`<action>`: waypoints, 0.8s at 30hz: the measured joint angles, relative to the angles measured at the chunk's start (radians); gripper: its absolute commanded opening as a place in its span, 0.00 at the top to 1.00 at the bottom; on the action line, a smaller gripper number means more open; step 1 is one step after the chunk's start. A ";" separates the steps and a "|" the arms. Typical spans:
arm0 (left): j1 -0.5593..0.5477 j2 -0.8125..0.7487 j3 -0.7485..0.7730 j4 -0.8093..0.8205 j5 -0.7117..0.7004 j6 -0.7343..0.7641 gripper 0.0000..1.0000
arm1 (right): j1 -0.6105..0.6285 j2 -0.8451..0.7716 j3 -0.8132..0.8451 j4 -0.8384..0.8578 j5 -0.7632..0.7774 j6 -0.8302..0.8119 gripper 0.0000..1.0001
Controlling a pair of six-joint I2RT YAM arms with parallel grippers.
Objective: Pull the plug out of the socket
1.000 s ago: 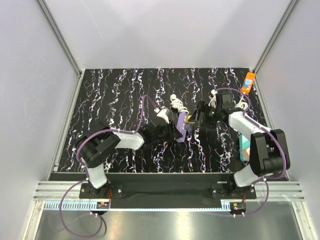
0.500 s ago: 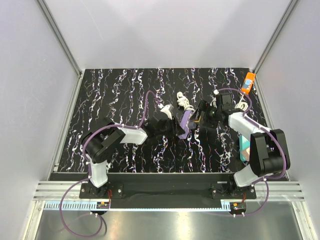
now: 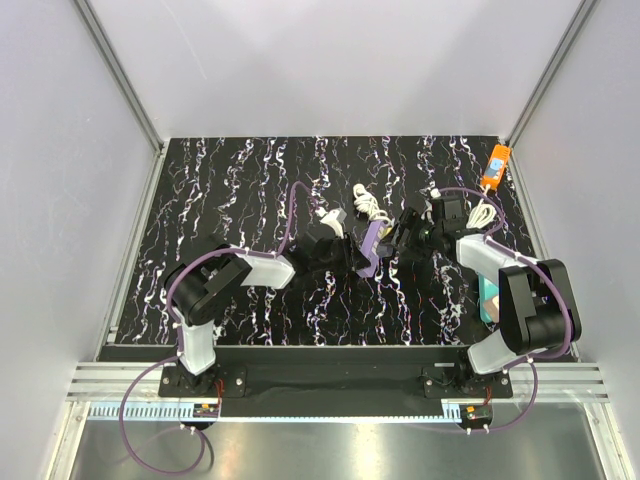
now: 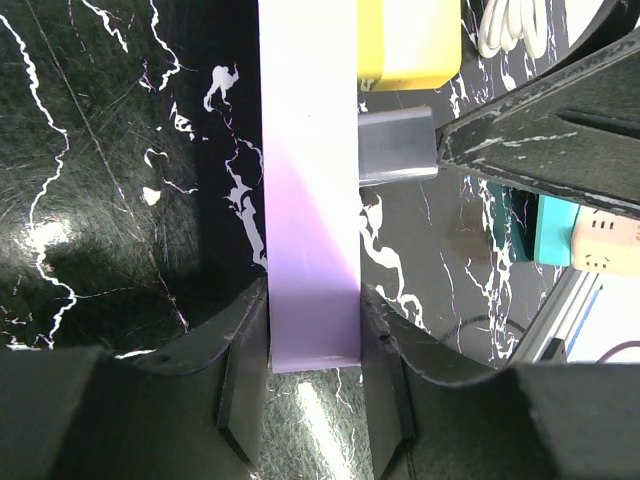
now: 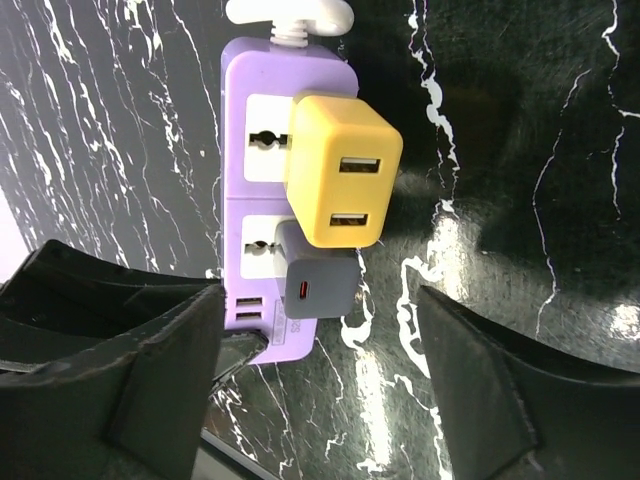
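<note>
A purple power strip [image 3: 371, 247] lies mid-table with a yellow plug [image 5: 340, 185] and a grey plug [image 5: 318, 280] seated in its sockets. My left gripper [image 4: 312, 335] is shut on the strip's near end [image 4: 310, 200], one finger on each long side. My right gripper [image 5: 320, 375] is open, facing the plugs; its fingers [image 5: 130, 390] stand wide on either side of the grey plug without touching it. In the left wrist view the grey plug [image 4: 395, 147] sits against a right finger [image 4: 540, 140], with the yellow plug [image 4: 410, 45] beyond it. In the top view the right gripper [image 3: 398, 243] is just right of the strip.
The strip's white cable [image 3: 368, 203] coils behind it. An orange object [image 3: 496, 163] lies at the back right corner. A teal and pink power strip [image 3: 487, 300] lies by the right arm's base. The table's right edge rail is close.
The left gripper has carried the strip a little right and back, turning it. The right gripper has shifted slightly and now straddles the plug end.
</note>
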 measured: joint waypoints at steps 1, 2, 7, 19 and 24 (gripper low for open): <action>0.000 0.000 0.000 0.000 -0.001 -0.001 1.00 | 0.000 0.000 -0.005 0.009 0.000 0.007 0.19; 0.000 0.000 0.000 0.000 -0.002 -0.001 1.00 | 0.000 0.000 -0.010 0.019 0.000 0.014 0.20; -0.001 0.000 0.000 -0.001 -0.007 -0.002 1.00 | 0.000 0.007 -0.025 0.071 -0.018 0.037 0.24; -0.006 0.003 0.008 -0.010 -0.018 -0.005 1.00 | 0.000 0.071 -0.069 0.200 -0.070 0.089 0.40; -0.006 0.003 0.008 -0.011 -0.021 -0.010 1.00 | 0.000 0.072 -0.076 0.229 -0.071 0.097 0.46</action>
